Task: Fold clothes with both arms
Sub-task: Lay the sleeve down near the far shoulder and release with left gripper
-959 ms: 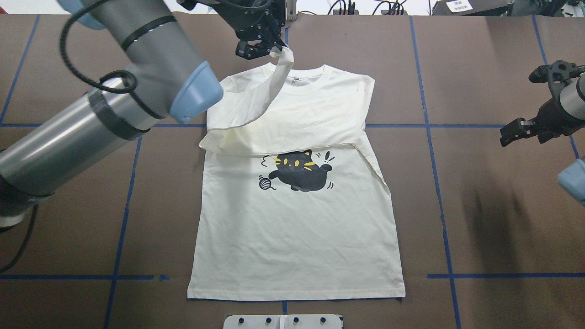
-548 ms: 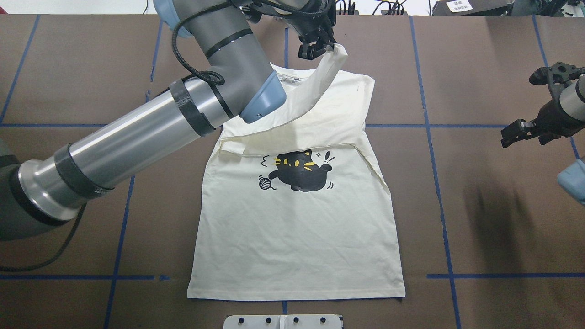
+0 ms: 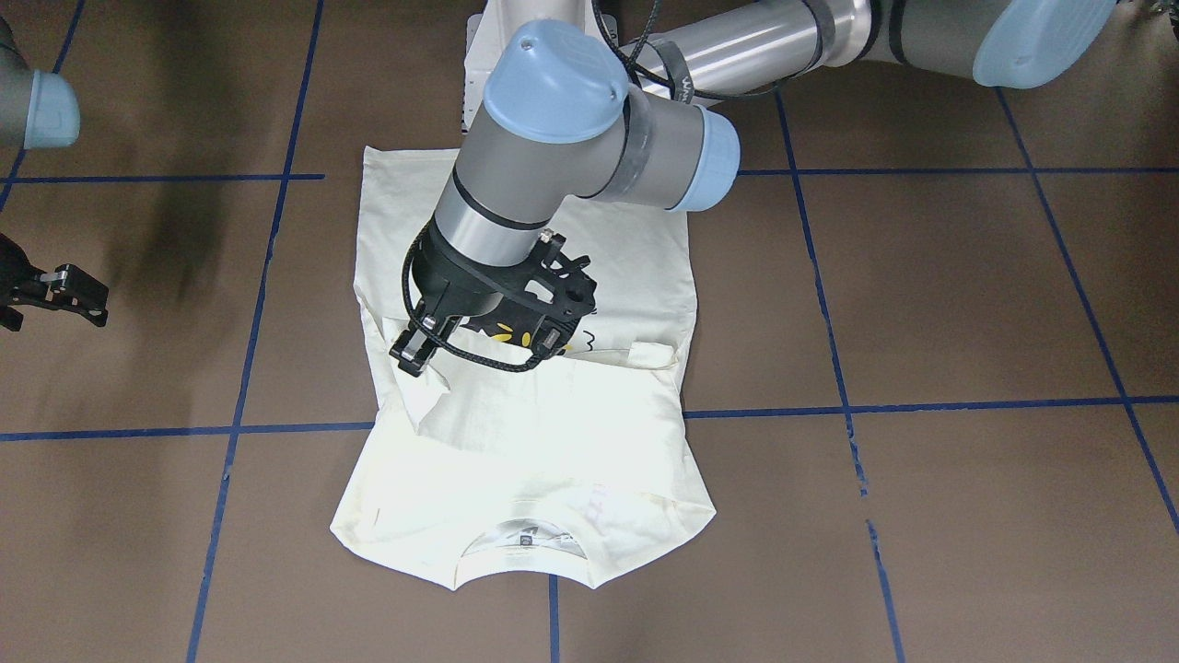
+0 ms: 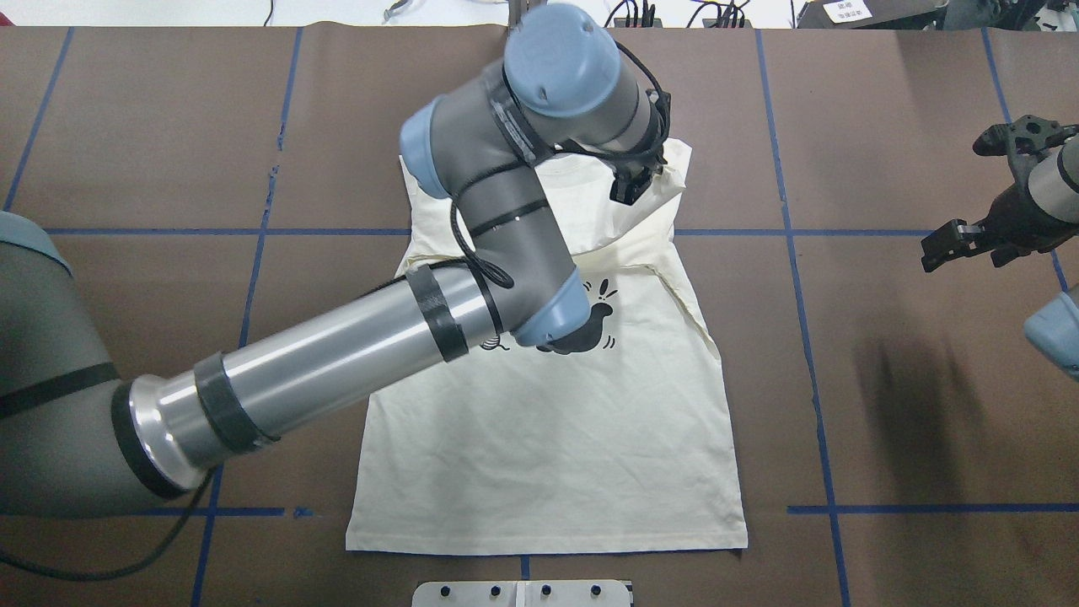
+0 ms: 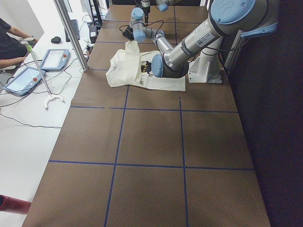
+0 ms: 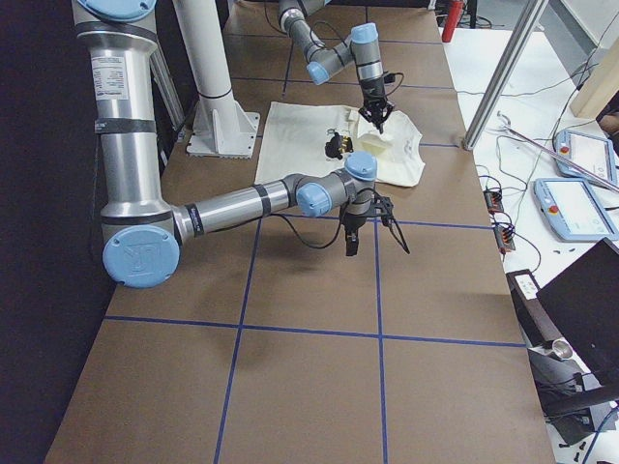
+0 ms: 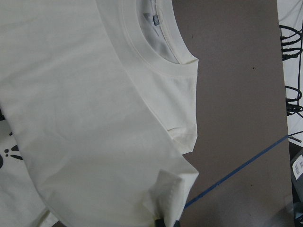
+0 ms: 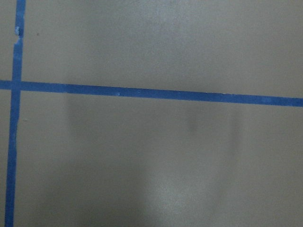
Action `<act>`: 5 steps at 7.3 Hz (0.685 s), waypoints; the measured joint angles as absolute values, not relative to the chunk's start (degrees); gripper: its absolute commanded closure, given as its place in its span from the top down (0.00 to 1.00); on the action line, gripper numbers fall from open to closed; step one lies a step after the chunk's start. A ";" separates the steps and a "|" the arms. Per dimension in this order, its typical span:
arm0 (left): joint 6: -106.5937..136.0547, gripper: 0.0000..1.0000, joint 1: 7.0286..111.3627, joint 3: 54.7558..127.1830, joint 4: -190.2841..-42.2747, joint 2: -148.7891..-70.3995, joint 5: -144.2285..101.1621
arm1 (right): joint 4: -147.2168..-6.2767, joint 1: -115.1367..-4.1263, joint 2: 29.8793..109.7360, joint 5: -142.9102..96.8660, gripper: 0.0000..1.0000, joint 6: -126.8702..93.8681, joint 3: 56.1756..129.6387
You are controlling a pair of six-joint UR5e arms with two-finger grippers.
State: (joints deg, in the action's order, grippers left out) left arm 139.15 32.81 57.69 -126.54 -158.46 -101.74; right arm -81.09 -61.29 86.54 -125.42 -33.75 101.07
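Observation:
The cream long-sleeved T-shirt [image 4: 548,455] lies flat and front up, collar at the far side. The black cat print [image 4: 595,330] is partly hidden by my left arm's elbow. My left gripper [image 4: 628,187] is shut on the cuff of a sleeve [image 7: 168,187] and holds it low over the shirt's shoulder, near its right edge. The sleeve stretches across the chest. The same gripper [image 3: 412,354] shows in the front-facing view. My right gripper [image 4: 944,244] hangs open and empty over bare table, well right of the shirt.
Blue tape lines [image 4: 843,509] grid the brown table. A white base plate [image 4: 523,593] sits at the near edge below the hem. A metal post [image 5: 71,33] and operators' tablets [image 5: 52,59] stand beyond the far side.
My left gripper has carried the sleeve cuff from above the collar to the right and down, over the shirt's right shoulder; the arm now lies across the shirt. The right arm has not moved.

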 measured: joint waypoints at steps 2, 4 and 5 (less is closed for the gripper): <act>132.47 1.00 28.45 52.72 -132.73 -159.44 -94.29 | -81.04 -61.20 85.15 -125.48 1.00 -33.91 100.54; 124.50 1.00 28.14 57.76 -133.16 -155.82 -95.86 | -80.98 -61.00 83.77 -125.56 1.00 -35.35 100.69; 121.51 1.00 28.96 62.49 -130.90 -152.36 -98.93 | -80.74 -60.14 82.83 -125.57 1.00 -37.89 101.18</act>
State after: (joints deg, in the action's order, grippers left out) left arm 121.51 28.96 62.49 -130.90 -152.36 -98.93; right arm -80.74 -60.14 82.83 -125.57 -37.89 101.18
